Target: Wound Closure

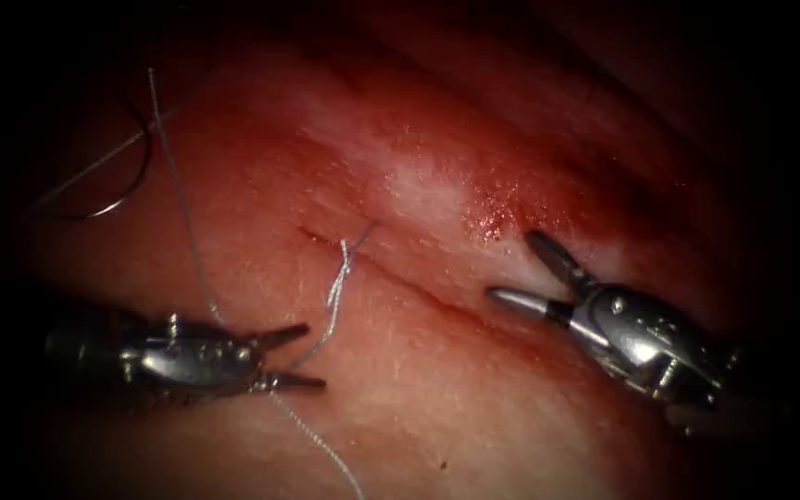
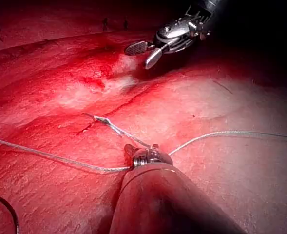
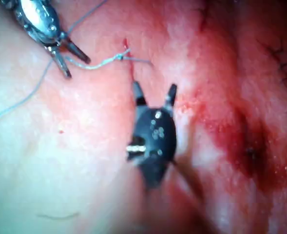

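Needle (image 1: pixel 127 176) lies free left; both end effectors empty

Needle (image 1: pixel 127 176) free on tissue (image 1: pixel 437 407), left of cut (image 1: pixel 418 287).

Bare tissue (image 1: pixel 437 389) lies between the left tool (image 1: pixel 293 356) and the right tool (image 1: pixel 530 268), both with fingers apart and well separated. Thread (image 1: pixel 335 296) runs from the knot on the cut (image 1: pixel 400 278) across the left tool's fingers. The needle (image 1: pixel 131 176) lies far left.
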You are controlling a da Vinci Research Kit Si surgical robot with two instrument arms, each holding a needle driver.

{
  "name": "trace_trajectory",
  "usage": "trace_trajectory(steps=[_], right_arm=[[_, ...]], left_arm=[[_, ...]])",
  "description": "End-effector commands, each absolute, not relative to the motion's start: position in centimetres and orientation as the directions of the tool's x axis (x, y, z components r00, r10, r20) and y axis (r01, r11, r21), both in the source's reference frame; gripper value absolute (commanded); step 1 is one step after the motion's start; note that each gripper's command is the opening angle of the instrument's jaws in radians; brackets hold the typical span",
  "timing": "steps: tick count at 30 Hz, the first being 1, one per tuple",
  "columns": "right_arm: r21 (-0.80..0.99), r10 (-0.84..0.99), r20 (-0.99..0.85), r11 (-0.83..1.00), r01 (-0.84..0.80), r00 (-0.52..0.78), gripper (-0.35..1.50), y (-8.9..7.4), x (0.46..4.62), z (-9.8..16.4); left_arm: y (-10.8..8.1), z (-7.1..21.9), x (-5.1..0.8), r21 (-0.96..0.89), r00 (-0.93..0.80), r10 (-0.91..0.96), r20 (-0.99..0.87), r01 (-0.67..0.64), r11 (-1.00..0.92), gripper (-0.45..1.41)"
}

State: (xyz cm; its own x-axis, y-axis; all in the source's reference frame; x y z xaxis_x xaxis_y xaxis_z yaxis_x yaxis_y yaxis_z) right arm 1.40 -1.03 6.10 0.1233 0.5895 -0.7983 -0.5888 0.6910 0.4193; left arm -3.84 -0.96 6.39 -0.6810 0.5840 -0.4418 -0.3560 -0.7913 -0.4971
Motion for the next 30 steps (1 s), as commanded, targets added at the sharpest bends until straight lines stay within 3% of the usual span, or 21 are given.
trace_trajectory(steps=[1, 2, 6, 7, 11, 13, 16, 17, 18, 21, 22, 23, 26, 30], right_arm=[[0.421, 0.590, -0.798, 0.691, -0.587, 0.122, 0.84, -1.06, 1.47, 6.16], [0.421, 0.590, -0.798, 0.691, -0.587, 0.122, 0.84, -1.06, 1.47, 6.16], [0.417, 0.586, -0.800, 0.695, -0.586, 0.125, 0.84, -1.08, 1.49, 6.15], [0.417, 0.587, -0.799, 0.695, -0.586, 0.128, 0.83, -1.08, 1.50, 6.15], [0.408, 0.580, -0.803, 0.702, -0.584, 0.136, 0.81, -1.09, 1.52, 6.14], [0.408, 0.581, -0.802, 0.702, -0.584, 0.139, 0.81, -1.09, 1.52, 6.14], [0.403, 0.577, -0.805, 0.706, -0.583, 0.142, 0.81, -1.09, 1.52, 6.14], [0.403, 0.577, -0.805, 0.706, -0.583, 0.142, 0.81, -1.10, 1.52, 6.14], [0.403, 0.577, -0.805, 0.706, -0.583, 0.142, 0.81, -1.10, 1.52, 6.14], [0.403, 0.577, -0.805, 0.706, -0.582, 0.142, 0.81, -1.10, 1.52, 6.14], [0.403, 0.577, -0.805, 0.706, -0.582, 0.142, 0.81, -1.10, 1.52, 6.14], [0.403, 0.577, -0.805, 0.706, -0.582, 0.142, 0.81, -1.10, 1.52, 6.14], [0.403, 0.577, -0.805, 0.706, -0.582, 0.142, 0.81, -1.10, 1.52, 6.14], [0.403, 0.577, -0.805, 0.706, -0.582, 0.142, 0.81, -1.10, 1.52, 6.14]], left_arm=[[-1.04, 6.45, -3.88, -0.497, -0.689, 0.580, -0.435, -0.354, -0.792, 0.59], [-1.05, 6.46, -3.88, -0.499, -0.691, 0.579, -0.433, -0.352, -0.792, 0.58], [-0.98, 6.42, -3.88, -0.506, -0.693, 0.581, -0.427, -0.350, -0.789, -0.16], [-0.96, 6.41, -3.88, -0.506, -0.689, 0.587, -0.425, -0.358, -0.785, -0.25], [-0.92, 6.30, -3.89, -0.500, -0.678, 0.594, -0.433, -0.367, -0.784, -0.31], [-0.94, 6.27, -3.90, -0.498, -0.677, 0.596, -0.432, -0.371, -0.784, -0.45], [-0.95, 6.24, -3.91, -0.487, -0.678, 0.583, -0.449, -0.361, -0.795, -0.45], [-0.95, 6.23, -3.91, -0.474, -0.682, 0.562, -0.468, -0.342, -0.811, -0.37], [-0.94, 6.23, -3.90, -0.469, -0.684, 0.553, -0.475, -0.334, -0.817, -0.05], [-0.93, 6.23, -3.88, -0.457, -0.691, 0.534, -0.488, -0.320, -0.830, 0.56], [-0.93, 6.23, -3.88, -0.457, -0.691, 0.534, -0.488, -0.320, -0.830, 0.56], [-0.93, 6.22, -3.89, -0.460, -0.692, 0.531, -0.490, -0.312, -0.831, 0.88], [-0.91, 6.19, -3.93, -0.476, -0.685, 0.541, -0.488, -0.311, -0.823, 1.14], [-0.92, 6.15, -3.97, -0.502, -0.665, 0.588, -0.460, -0.352, -0.790, 1.09]])
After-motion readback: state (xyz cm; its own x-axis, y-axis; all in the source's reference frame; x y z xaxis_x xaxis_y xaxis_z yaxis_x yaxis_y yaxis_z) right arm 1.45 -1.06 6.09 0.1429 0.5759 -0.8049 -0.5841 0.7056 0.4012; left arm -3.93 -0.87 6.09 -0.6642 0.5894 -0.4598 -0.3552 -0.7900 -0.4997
